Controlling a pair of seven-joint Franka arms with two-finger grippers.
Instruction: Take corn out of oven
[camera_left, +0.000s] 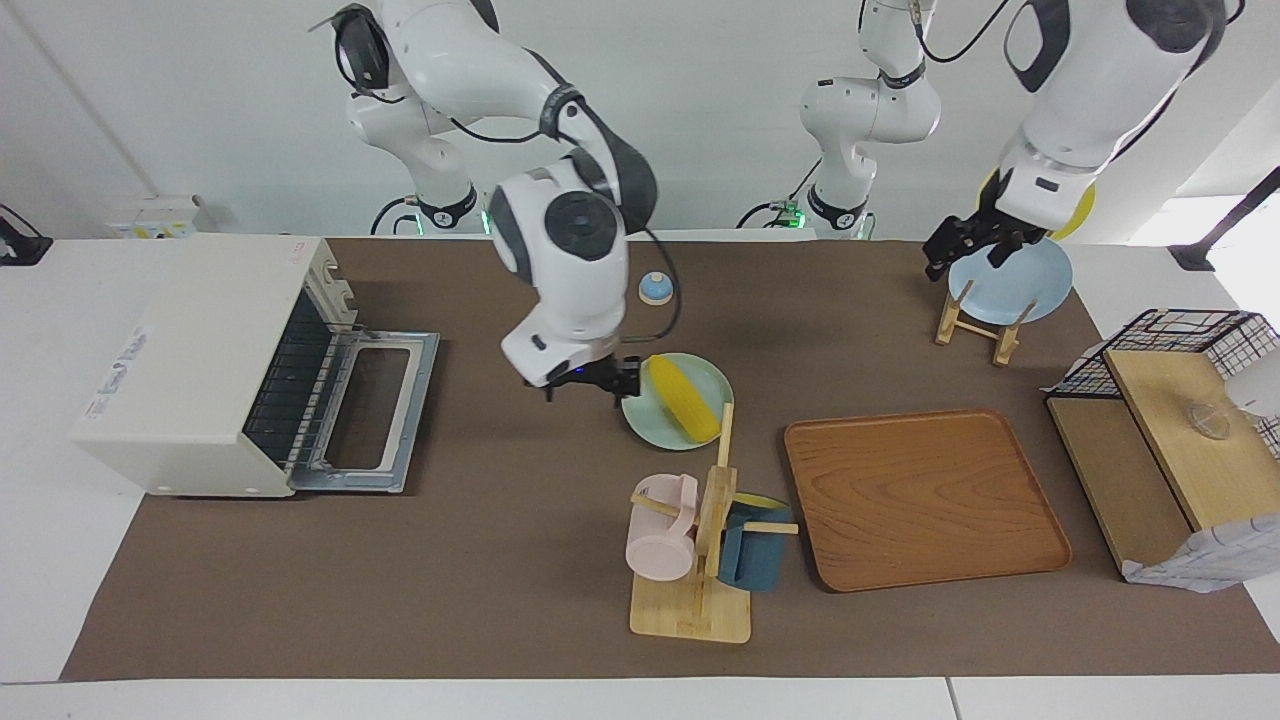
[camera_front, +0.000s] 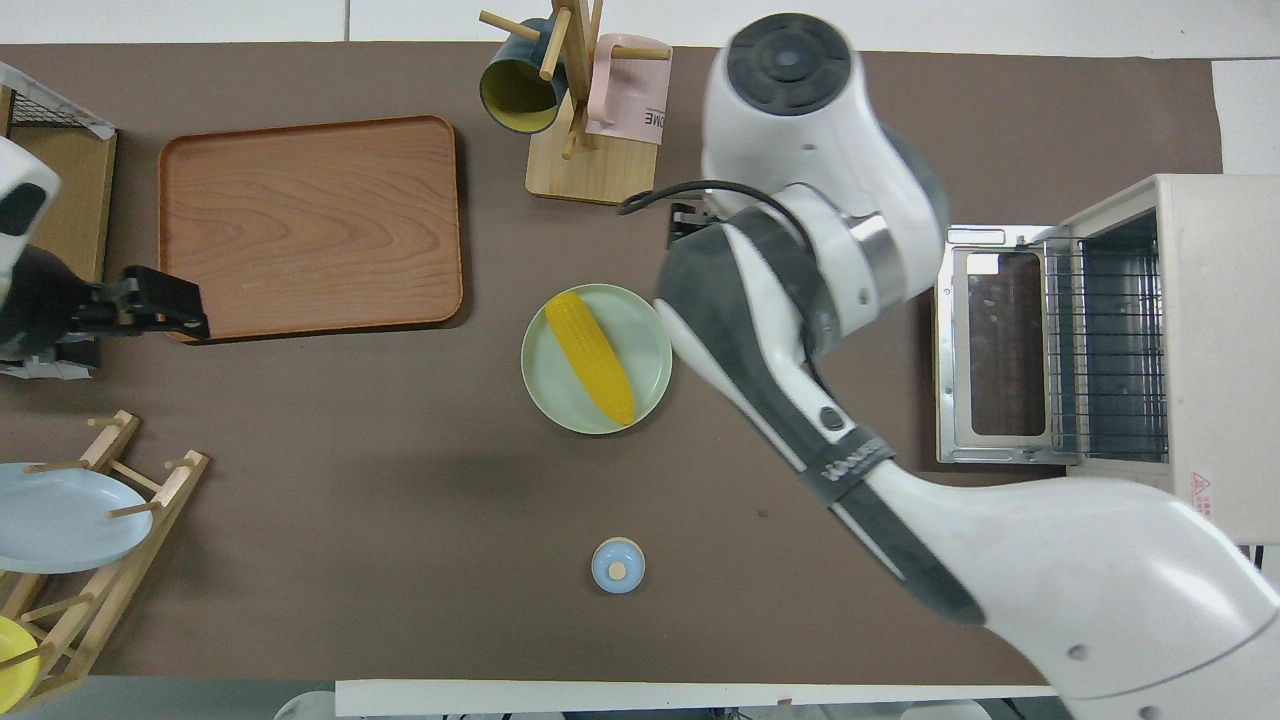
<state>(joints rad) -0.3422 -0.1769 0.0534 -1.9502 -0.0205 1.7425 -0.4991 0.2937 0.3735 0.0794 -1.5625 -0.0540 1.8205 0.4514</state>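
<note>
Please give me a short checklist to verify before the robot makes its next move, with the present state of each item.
1. Corn out of the oven: ok, it lies on the pale green plate in the middle of the table.
2. Plate on the table: ok, it sits flat, between the oven and the wooden tray.
3. Right gripper free of the corn: ok, it hangs beside the plate, toward the oven, holding nothing.
4. Oven door: not ok if it must be closed; it lies fully open.
5. Oven rack: ok, nothing shows on it.
6. Left gripper: ok, open, moving high up near the wooden tray's corner.
</note>
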